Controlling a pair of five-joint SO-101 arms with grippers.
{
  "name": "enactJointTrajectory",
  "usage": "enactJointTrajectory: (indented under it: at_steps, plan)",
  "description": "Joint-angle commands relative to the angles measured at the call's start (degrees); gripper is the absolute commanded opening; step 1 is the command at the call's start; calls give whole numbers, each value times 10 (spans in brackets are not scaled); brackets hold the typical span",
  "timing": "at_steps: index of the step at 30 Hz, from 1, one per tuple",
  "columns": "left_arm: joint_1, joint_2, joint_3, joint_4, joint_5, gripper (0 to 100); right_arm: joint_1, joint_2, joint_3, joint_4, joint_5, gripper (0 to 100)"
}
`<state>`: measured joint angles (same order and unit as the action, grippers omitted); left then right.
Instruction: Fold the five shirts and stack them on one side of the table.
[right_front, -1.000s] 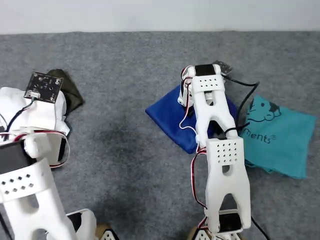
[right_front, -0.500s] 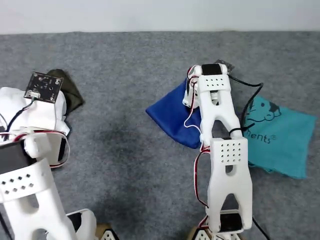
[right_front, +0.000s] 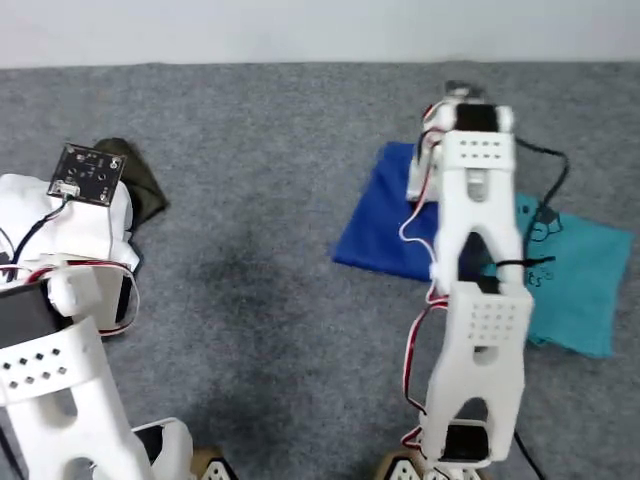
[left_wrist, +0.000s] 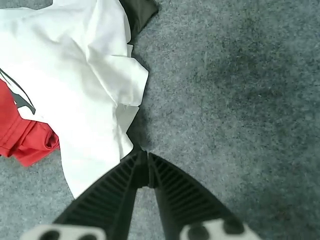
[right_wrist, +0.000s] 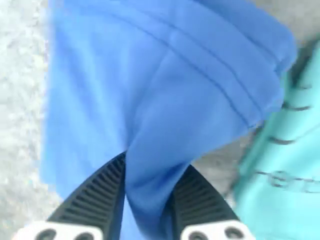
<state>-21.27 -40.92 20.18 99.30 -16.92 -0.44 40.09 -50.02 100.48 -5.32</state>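
Note:
A blue shirt hangs over the grey table right of centre, partly over a teal shirt at the right edge. My right gripper is shut on a fold of the blue shirt; the teal shirt lies beside it. That arm stretches over both shirts. At the left edge a white shirt is piled over a red shirt and a dark one. My left gripper is shut, empty, raised beside the white shirt's edge.
The left arm covers most of the white pile; a dark olive shirt pokes out behind it. Bare grey carpet spreads between the two arms. A white wall borders the table's far edge.
My right arm has swung right and away, lifting the blue shirt and carrying it toward the teal shirt. The left arm has stayed still.

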Motion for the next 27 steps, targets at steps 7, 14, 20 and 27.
enactJointTrajectory:
  at_steps: [7, 14, 20, 27]
  plan:
    - [2, -11, -5, -5, -5, 5, 51, -213, 116, 24, 97, 8]
    - [2, -9, -5, -7, -6, 5, 129, -271, 166, 24, 187, 8]
    - [3, -9, -5, -8, -6, 5, 196, -255, 172, 22, 268, 8]
    - [3, -9, -4, -8, -6, 5, 271, -198, 172, -2, 345, 8]
